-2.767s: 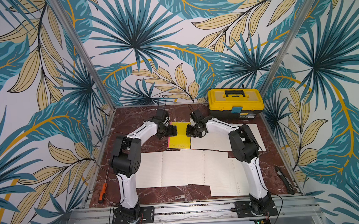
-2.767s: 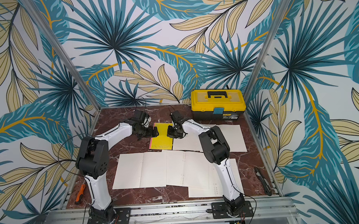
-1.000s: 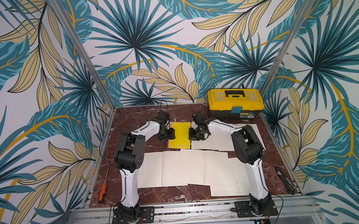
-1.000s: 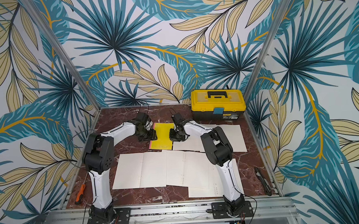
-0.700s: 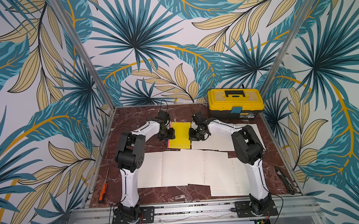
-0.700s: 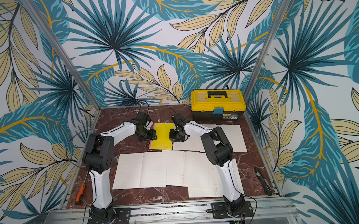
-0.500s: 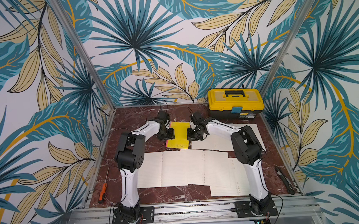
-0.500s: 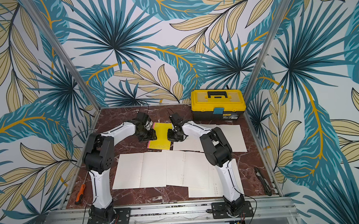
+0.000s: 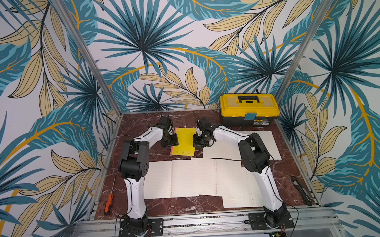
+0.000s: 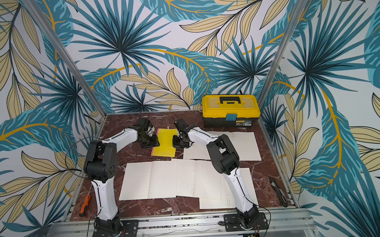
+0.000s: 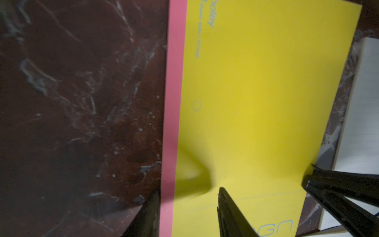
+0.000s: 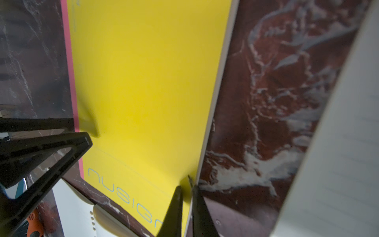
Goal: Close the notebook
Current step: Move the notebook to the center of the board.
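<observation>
Both arms reach forward and bend inward, the left gripper (image 9: 172, 140) with fingers (image 11: 229, 211) apart, the right gripper (image 9: 197, 142) with fingers (image 12: 174, 211) nearly together.

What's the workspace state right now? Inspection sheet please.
Surface: marble table, partly covered by paper.
Job's things: yellow notebook closed, flat, pink spine strip.
Clutter: open lined notebooks; yellow toolbox; orange screwdriver; black knife.
Grippers: left gripper straddles the notebook's spine edge, jaws apart; right gripper pinches its opposite edge.
Cables: black cable at left arm.
Surroundings: leaf-print walls.
</observation>
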`<act>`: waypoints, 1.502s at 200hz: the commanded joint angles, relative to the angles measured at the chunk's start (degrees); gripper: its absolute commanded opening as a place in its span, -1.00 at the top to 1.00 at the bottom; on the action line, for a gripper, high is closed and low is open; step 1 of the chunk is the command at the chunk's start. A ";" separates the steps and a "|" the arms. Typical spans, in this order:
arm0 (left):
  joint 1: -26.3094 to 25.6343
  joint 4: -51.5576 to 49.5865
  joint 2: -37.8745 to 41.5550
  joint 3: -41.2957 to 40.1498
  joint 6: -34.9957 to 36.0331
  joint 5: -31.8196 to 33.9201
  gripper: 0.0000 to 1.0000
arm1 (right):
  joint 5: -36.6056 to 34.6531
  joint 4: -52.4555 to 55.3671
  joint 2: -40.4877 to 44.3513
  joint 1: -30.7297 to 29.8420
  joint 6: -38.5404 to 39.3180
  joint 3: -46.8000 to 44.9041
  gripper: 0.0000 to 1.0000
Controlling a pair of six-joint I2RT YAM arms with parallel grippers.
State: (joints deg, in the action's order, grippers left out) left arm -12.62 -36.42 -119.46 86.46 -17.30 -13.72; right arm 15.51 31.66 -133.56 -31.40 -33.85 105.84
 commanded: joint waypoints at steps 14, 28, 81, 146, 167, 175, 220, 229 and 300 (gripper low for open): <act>0.35 2.70 2.26 -2.20 0.10 -8.04 0.14 | 3.11 0.74 -4.97 -2.42 -0.51 2.97 0.75; 0.82 3.58 2.97 -2.94 0.07 -9.78 0.15 | 3.43 1.04 -5.85 -2.66 -0.66 4.03 0.75; 2.16 4.34 5.08 -3.75 0.27 -11.77 0.15 | 4.26 1.75 -8.01 -3.64 -0.97 6.47 0.75; 3.92 1.76 3.37 -1.61 0.69 -8.55 0.14 | 5.78 1.45 -10.87 -5.22 -2.54 10.81 0.74; 4.54 1.08 2.83 -1.03 1.09 -7.44 0.14 | 7.02 0.10 -12.22 -5.66 -4.02 12.60 0.74; 4.77 0.80 2.54 -0.73 1.28 -6.98 0.14 | 7.55 -0.21 -12.87 -5.77 -4.65 13.59 0.74; 6.75 -1.42 0.77 2.09 2.75 -4.92 0.14 | 10.30 -0.55 -17.42 -7.05 -6.97 21.07 0.73; 7.32 -1.46 0.41 2.44 2.89 -4.87 0.14 | 10.75 -0.55 -18.55 -7.22 -7.59 22.74 0.73; 11.75 -1.54 -2.76 3.28 3.86 -4.35 0.13 | 14.25 -6.62 -26.18 -8.09 -14.55 32.59 0.67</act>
State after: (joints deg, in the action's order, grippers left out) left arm -0.14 -37.71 -120.55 88.38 -14.00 -11.60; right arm 25.34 29.47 -154.45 -35.86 -44.95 137.27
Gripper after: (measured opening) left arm 0.434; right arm 0.161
